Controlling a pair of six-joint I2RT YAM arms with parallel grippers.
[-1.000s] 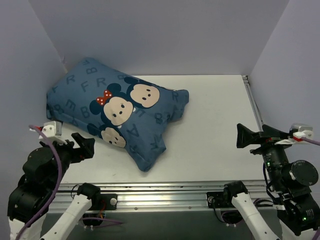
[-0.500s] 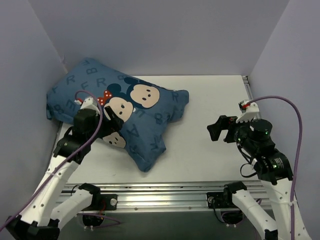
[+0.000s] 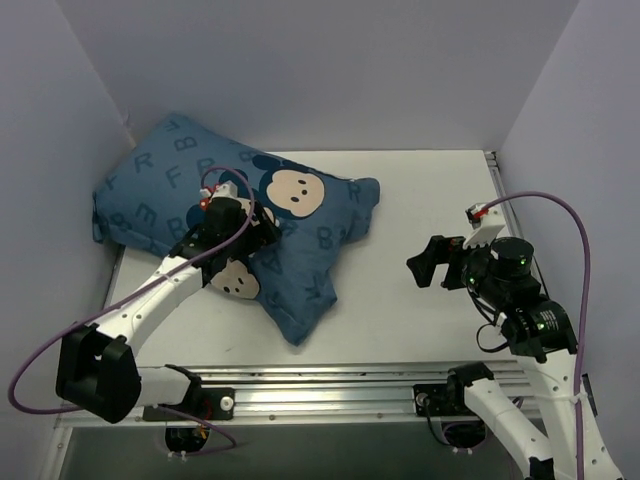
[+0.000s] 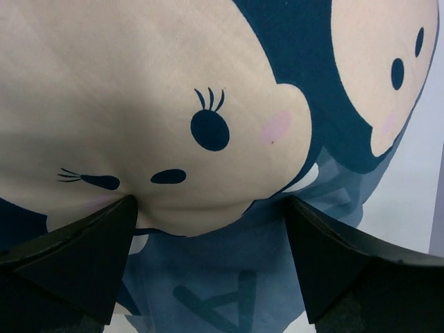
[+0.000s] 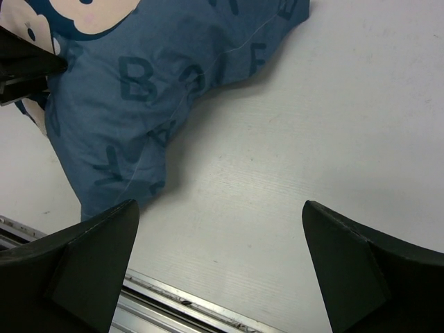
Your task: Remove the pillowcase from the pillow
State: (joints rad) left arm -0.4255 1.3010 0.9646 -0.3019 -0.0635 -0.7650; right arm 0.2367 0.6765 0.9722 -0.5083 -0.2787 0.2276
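The blue pillowcase [image 3: 170,180], printed with letters and cartoon mouse faces, covers the whole pillow at the back left of the table. The white pillow itself is hidden inside it. My left gripper [image 3: 258,238] is open, low over the middle of the case. In the left wrist view [image 4: 211,267] its fingers [image 4: 76,257] straddle a cream mouse face on the pillowcase [image 4: 208,291], with no fabric pinched. My right gripper [image 3: 422,266] is open and empty above the bare table, right of the case. In the right wrist view [image 5: 222,267] the pillowcase [image 5: 146,90] lies at the upper left.
The white table [image 3: 430,200] is boxed in by lilac walls at the left, back and right. A metal rail [image 3: 330,385] runs along the near edge and also shows in the right wrist view [image 5: 187,298]. The case's loose end [image 3: 300,320] reaches toward the rail.
My left arm swung from the near left corner out over the pillowcase's middle, covering the bow face. My right arm moved inward from the right edge toward the table's middle.
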